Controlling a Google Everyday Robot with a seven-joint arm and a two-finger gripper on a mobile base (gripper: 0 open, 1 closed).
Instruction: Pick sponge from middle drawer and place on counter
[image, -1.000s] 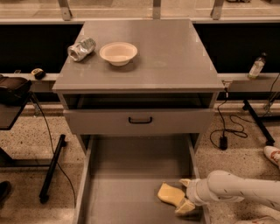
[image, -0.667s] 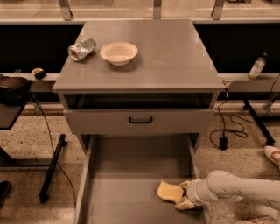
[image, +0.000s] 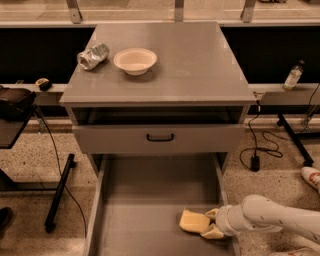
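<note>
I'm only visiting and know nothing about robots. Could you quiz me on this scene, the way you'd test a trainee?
1. True or false: the sponge lies on the counter.
2. What lies beside the bowl on the counter? A) a crushed can B) a mug C) a second sponge
3. Fill in: the gripper is low in the middle drawer, right next to the ____.
Key: 1 false; 2 A; 3 sponge.
</note>
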